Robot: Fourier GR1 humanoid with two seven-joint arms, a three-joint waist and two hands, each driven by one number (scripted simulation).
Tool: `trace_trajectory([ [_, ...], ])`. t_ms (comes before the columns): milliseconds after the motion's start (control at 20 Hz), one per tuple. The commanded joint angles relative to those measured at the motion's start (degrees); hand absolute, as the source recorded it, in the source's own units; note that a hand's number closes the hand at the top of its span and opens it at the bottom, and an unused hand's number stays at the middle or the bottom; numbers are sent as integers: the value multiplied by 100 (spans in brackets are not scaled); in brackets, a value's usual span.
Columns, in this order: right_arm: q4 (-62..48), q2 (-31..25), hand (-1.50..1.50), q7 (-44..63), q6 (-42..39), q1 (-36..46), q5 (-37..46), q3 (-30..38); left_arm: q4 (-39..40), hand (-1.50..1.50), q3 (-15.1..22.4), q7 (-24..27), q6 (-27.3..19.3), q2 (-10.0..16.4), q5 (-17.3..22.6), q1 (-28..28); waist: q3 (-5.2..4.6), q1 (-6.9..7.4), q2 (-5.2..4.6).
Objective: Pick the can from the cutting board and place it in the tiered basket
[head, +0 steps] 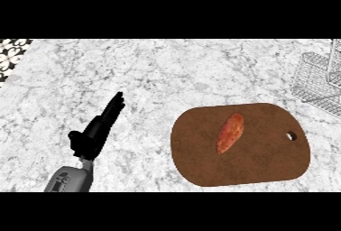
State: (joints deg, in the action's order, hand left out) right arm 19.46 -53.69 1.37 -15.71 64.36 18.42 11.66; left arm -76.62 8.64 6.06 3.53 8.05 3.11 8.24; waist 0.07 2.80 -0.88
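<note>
Well, the grey marble counter [133, 72] fills the view, and the big item on it is the brown cutting board [266, 158], low and right of centre, lying flat with its rounded end toward the left. Up at the right edge stands the wire tiered basket [318, 81], only partly in view and well apart from the board, so it looks like a carry up and to the right.

Over on the left, the left forearm [70, 179] comes in from the lower edge, and the left hand [93, 135] sits above bare counter, fingers straight and together, thumb out to the side, holding nothing. It looks parked there, clear of the board. The right hand does not show at all.

Now the odd part: no can shows on the board. What lies there is an orange-red vegetable [230, 132], much like a sweet potato, flat near the board's middle. Its long axis runs up the view with a slight lean, the upper tip toward the basket, the lower tip toward the robot. I'd judge a grasp across its narrow width suits best.

Smallest of all is the board's hanging hole [291, 135], by the right rim.
</note>
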Motion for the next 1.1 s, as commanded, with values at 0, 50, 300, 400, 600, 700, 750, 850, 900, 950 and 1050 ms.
trace_trajectory([
  [0, -375, 480, 150, 131, 161, 240, -134, 186, 108, 0, -108, -75, 119, 75, 65, 101, 0, -17, -4],
  [50, -445, 178, 150, 166, -132, 342, -137, 220, -526, 0, 44, -467, -101, 22, -39, -82, 5, 6, 20],
  [300, -1081, 353, -150, 1392, -506, 498, -733, 777, 159, 0, -169, -79, -11, -20, 36, 189, -2, -96, 11],
  [400, -1096, 255, -150, 1676, -541, 724, -875, 930, -153, 0, -81, -165, 61, 13, 55, -86, 0, -43, 27],
  [600, -998, 221, -150, 1460, -227, 469, -1082, 1163, -263, 0, -113, -186, -22, 43, -49, -45, 3, -64, 21],
  [700, -934, 68, -150, 1362, 11, 340, -1135, 1248, -3, 0, -159, -60, -37, -72, -17, 10, 2, -97, 13],
  [750, -804, -42, -150, 1298, 394, 475, -1068, 1225, 155, 0, -236, 122, 96, 27, 34, 15, 1, -68, -9],
  [850, -703, -418, -150, 1336, 768, 492, -957, 1188, 209, 0, -304, 273, 313, 195, 109, -63, -2, -68, -13],
  [900, -709, -510, -150, 1234, 1020, 269, -930, 1201, -11, 0, -105, 163, 8, -65, -55, -227, 2, -99, 18],
  [950, -698, -599, -150, 1060, 1338, 126, -875, 1201, -182, 0, -234, -202, 141, 120, 91, 17, 11, -72, -1],
  [1050, -641, -849, -150, 936, 1864, 59, -808, 1235, 69, 0, -209, -36, 83, 42, 1, 66, 12, -89, -43],
])
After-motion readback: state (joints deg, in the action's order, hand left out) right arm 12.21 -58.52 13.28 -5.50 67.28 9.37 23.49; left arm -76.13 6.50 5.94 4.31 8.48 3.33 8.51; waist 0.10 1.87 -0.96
